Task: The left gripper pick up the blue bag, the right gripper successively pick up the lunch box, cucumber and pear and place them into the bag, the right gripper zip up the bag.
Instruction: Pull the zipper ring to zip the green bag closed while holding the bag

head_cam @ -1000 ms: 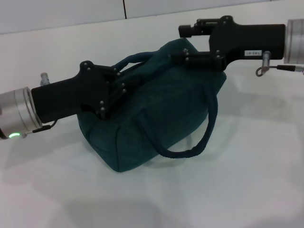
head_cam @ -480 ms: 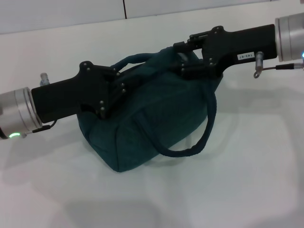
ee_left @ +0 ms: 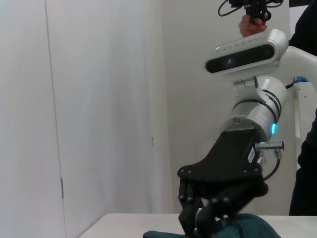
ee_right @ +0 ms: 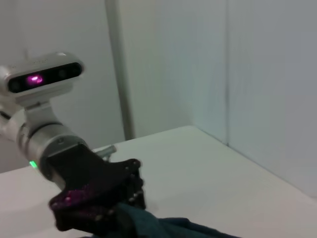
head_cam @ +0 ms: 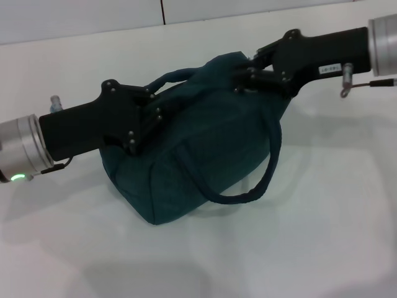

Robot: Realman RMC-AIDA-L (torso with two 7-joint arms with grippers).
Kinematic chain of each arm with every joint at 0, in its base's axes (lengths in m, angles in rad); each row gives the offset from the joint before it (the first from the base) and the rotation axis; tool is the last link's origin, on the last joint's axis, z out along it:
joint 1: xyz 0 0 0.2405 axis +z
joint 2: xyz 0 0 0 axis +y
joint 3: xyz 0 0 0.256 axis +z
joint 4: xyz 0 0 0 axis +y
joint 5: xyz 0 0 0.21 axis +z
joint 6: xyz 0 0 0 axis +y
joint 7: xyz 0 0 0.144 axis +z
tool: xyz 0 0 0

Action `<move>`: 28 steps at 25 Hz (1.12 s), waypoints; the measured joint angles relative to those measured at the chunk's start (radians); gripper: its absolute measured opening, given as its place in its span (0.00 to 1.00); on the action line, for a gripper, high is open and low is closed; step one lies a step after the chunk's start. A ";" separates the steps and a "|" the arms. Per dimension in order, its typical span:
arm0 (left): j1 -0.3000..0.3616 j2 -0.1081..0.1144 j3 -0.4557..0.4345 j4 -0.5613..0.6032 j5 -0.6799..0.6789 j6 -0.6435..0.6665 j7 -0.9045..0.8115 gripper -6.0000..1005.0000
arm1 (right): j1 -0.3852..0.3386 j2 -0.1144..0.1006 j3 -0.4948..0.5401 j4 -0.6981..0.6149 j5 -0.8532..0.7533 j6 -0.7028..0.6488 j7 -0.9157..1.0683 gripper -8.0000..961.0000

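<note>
White worktop (head_cam: pixel 322 248), pale wall behind. Blue bag (head_cam: pixel 205 155) sits mid-worktop. Left gripper (head_cam: pixel 149 115) clamps bag's near top edge. Right gripper (head_cam: pixel 248 77) is closing on far top, likely zipper pull. Advice: pull steadily along seam, left keeping fabric taut.

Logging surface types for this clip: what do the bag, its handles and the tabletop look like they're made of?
The bag looks like soft woven fabric, matte dark teal: it sags and creases between the left gripper and the right gripper. Its handle seems to be a padded tube of the same cloth, drooping in a loop. The table looks smooth, hard and white, slightly glossy; laminate or painted board, hard to tell.
</note>
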 joint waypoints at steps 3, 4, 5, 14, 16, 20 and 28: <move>0.001 0.000 0.000 0.000 -0.001 -0.002 0.006 0.06 | -0.015 0.010 0.045 -0.007 0.003 0.001 -0.010 0.20; 0.001 0.000 0.000 0.000 -0.001 -0.003 0.007 0.06 | -0.020 0.016 0.063 -0.007 0.005 0.001 -0.015 0.16; 0.001 0.000 0.000 0.000 -0.001 -0.004 0.007 0.06 | -0.022 0.020 0.077 -0.007 0.007 -0.001 -0.021 0.11; 0.004 -0.001 0.000 0.001 -0.002 -0.005 0.008 0.06 | -0.064 0.029 0.131 -0.008 0.039 -0.011 -0.036 0.05; 0.004 -0.001 0.000 0.000 -0.002 -0.005 0.009 0.06 | -0.074 0.029 0.153 -0.008 0.052 -0.015 -0.044 0.05; 0.004 -0.002 0.000 0.000 -0.002 -0.005 0.009 0.06 | -0.094 0.025 0.191 -0.004 0.056 -0.028 -0.060 0.05; 0.008 -0.002 0.000 0.004 -0.002 -0.005 0.019 0.05 | -0.127 0.024 0.228 0.037 0.057 -0.022 -0.110 0.05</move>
